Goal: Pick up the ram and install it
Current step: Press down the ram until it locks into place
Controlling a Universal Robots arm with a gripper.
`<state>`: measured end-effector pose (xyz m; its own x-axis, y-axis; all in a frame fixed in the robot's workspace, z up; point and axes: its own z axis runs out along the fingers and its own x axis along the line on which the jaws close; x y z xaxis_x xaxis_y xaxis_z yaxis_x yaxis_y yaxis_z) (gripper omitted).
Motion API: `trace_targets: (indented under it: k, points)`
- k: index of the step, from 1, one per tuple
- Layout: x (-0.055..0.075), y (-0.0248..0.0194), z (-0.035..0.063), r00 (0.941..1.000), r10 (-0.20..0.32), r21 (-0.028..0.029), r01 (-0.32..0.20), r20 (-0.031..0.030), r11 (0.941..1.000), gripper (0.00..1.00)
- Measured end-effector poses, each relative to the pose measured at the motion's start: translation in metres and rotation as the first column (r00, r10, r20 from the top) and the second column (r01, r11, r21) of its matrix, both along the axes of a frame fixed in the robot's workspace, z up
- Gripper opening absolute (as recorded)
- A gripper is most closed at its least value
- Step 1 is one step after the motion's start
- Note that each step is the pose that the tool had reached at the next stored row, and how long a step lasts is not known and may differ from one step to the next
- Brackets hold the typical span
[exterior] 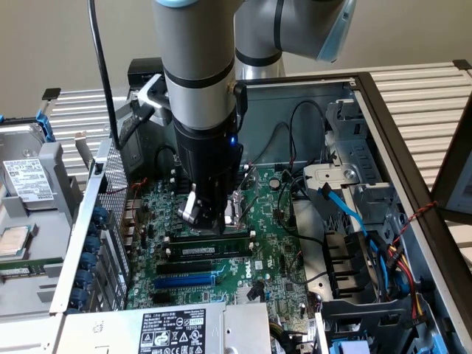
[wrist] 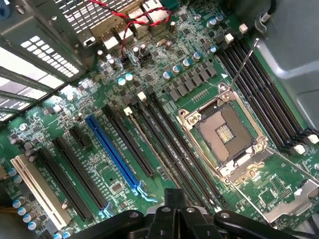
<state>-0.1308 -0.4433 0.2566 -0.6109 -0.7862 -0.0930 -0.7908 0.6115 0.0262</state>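
Note:
The ram (exterior: pixel 220 244) is a long green stick with dark chips and a small white sticker. It stands on edge in one of the black memory slots (exterior: pixel 193 266), just in front of the CPU socket (exterior: pixel 237 209). My gripper (exterior: pixel 209 223) hangs straight down over the ram's middle, fingers shut, with the tips right at its top edge. I cannot tell whether they touch it. In the wrist view the gripper (wrist: pixel 174 204) sits above the black memory slots (wrist: pixel 175 145) beside the open CPU socket (wrist: pixel 227 130).
A blue expansion slot (exterior: pixel 184 280) (wrist: pixel 112 152) lies in front of the memory slots. Black cables (exterior: pixel 295 122) and a blue cable (exterior: pixel 346 210) run by the drive cage on the exterior view's right. The case wall (exterior: pixel 88 221) rises on its left. A power supply (exterior: pixel 177 330) lies in front.

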Motion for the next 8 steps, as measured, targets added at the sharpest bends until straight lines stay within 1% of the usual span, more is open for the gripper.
trace_targets:
  k: [1,4,6,8]
  points:
    - [0.0,0.0,0.0,0.9994,-0.034,0.0,0.034,0.0,0.9994,0.11]
    - [0.0,0.0,0.0,0.9964,-0.084,-0.0001,0.084,-0.0001,0.9964,0.11]
    - [0.0,0.0,0.0,0.993,-0.118,-0.0001,0.118,-0.0001,0.993,0.11]
    - [0.0,0.0,-0.0001,0.9884,-0.152,0.0,0.152,0.0,0.9884,0.11]
